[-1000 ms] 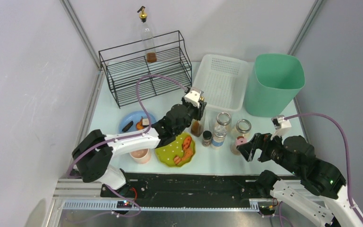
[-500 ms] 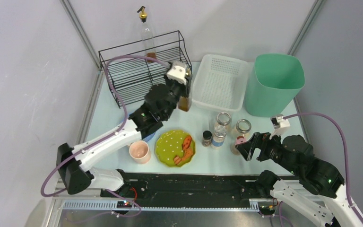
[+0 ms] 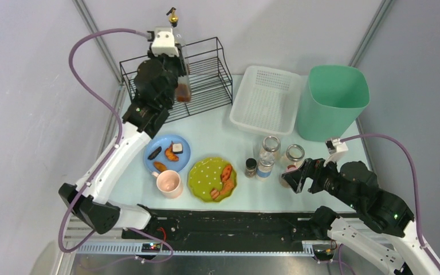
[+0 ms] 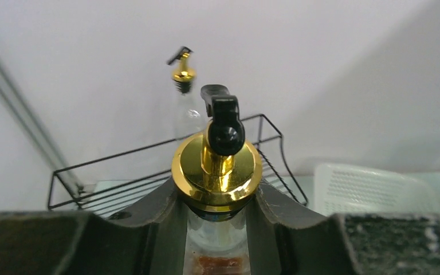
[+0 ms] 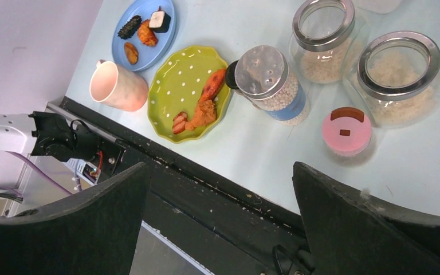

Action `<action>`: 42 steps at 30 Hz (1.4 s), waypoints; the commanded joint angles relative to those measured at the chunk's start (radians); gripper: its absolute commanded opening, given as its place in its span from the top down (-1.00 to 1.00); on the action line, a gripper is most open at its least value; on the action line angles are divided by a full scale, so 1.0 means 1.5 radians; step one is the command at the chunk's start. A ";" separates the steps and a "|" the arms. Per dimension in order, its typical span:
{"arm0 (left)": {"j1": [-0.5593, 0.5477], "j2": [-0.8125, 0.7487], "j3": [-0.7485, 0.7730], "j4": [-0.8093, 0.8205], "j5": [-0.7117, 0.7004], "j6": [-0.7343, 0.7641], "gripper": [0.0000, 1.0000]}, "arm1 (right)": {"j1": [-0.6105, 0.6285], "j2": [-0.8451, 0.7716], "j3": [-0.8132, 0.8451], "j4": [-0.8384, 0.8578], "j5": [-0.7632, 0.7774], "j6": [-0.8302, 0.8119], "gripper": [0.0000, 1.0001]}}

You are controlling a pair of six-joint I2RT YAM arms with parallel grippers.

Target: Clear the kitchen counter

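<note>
The pale mint kitchen counter (image 3: 217,133) holds a blue plate (image 3: 167,153) with food bits, a green dotted plate (image 3: 212,179) with food, a pink cup (image 3: 169,183), a small dark spice jar (image 3: 251,167), a blue-labelled shaker (image 3: 265,166), two glass jars (image 3: 271,146) and a pink-lidded pot (image 5: 346,132). My left gripper (image 3: 181,80) is shut on a glass bottle (image 4: 217,166) with a gold cap and brown liquid, held up at the black wire rack (image 3: 206,80). My right gripper (image 5: 220,223) is open and empty over the counter's front rail, just short of the pink-lidded pot.
A second gold-spouted bottle (image 3: 173,17) stands at the back of the rack. A white perforated basket (image 3: 266,98) and a tall green bin (image 3: 332,103) stand at the back right. The black rail (image 3: 235,220) edges the front.
My left arm has carried the bottle up and to the back left, from beside the basket to the rack. My right gripper has crept slightly left and stays open.
</note>
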 commanded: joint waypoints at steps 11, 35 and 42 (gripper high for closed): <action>0.166 0.131 0.252 0.011 -0.041 -0.009 1.00 | 0.004 0.027 -0.013 0.070 -0.042 -0.020 -0.96; 0.277 0.441 0.596 0.011 -0.043 -0.058 1.00 | 0.004 0.080 -0.039 0.169 -0.095 -0.042 -0.96; 0.295 0.472 0.595 0.013 -0.033 -0.074 1.00 | 0.005 0.101 -0.045 0.180 -0.085 -0.044 -0.99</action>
